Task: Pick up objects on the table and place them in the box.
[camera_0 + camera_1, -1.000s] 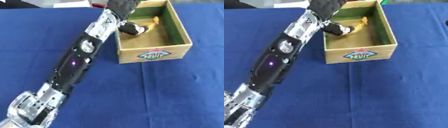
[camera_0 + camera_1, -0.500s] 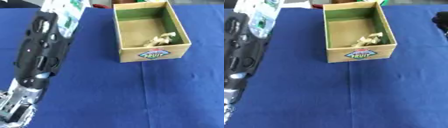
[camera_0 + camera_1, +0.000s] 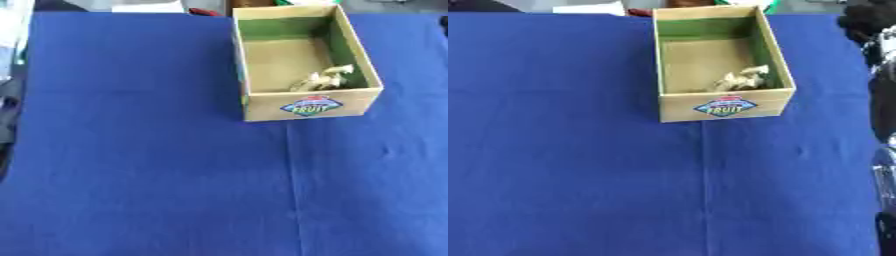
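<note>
The cardboard fruit box [image 3: 308, 107] stands open at the back middle of the blue table. A small pale, crumpled-looking thing [image 3: 324, 79] lies inside it against the near right wall. Only a blurred strip of my left arm [image 3: 7, 100] shows at the left edge, and its hand is out of sight. My right arm [image 3: 883, 130] runs up the right edge, with the dark right hand [image 3: 868, 20] level with the box's far end and apart from it.
Blue cloth [image 3: 175, 190] covers the table, with a faint fold line running down from the box. Beyond the table's far edge lie a white sheet [image 3: 147, 7] and some small coloured things.
My left arm has pulled out of the box and swung off to the left edge. The pale thing has stayed in the box. My right arm has come in at the right edge.
</note>
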You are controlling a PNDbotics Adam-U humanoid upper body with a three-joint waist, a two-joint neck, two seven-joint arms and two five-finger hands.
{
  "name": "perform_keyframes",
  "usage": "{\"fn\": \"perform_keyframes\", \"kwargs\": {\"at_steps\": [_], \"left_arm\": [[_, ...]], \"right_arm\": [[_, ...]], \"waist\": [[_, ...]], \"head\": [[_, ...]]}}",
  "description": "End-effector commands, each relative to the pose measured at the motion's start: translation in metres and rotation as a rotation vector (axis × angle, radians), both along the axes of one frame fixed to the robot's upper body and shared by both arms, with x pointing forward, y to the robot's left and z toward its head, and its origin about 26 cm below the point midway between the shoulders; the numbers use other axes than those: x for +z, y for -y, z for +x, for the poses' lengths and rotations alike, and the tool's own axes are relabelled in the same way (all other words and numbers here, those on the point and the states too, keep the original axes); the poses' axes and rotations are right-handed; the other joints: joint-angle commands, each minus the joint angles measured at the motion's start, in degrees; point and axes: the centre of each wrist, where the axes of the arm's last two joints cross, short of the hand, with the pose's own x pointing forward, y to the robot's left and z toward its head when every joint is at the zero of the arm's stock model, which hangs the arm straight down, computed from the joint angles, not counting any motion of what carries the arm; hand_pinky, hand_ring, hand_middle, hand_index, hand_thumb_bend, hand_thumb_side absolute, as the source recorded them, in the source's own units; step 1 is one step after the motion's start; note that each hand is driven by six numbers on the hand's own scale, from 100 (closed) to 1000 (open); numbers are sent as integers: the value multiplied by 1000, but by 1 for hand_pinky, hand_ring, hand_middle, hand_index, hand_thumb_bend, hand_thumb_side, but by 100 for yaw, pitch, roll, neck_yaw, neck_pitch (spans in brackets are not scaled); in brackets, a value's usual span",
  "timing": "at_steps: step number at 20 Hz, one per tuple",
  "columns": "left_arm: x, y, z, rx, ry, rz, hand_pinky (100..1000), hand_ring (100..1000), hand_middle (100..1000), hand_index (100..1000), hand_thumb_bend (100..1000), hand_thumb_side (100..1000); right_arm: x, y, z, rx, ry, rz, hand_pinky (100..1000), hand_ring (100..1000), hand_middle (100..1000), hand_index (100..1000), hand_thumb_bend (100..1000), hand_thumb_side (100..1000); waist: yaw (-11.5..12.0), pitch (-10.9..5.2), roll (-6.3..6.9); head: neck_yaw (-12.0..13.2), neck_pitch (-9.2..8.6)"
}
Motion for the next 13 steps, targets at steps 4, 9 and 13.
{"fn": "perform_keyframes", "kwargs": {"at_steps": [4,9,13], "left_arm": [[-15,-37,-14,-18,101,-98,475,565,543,776,100,685],[-68,-61,-8,-42,83,-148,476,564,548,784,100,623],[-107,-74,-8,-70,53,-207,488,567,555,790,100,638]], "right_arm": [[13,7,-4,-38,69,-11,901,791,719,855,100,724],[12,9,-4,-58,83,2,901,792,720,856,100,732],[14,9,-4,-74,108,32,900,793,724,860,100,732]], "waist": [[156,-162,-71],[320,-183,-134],[395,-186,-166]], "head": [[-220,82],[-355,66],[-386,31]]}}
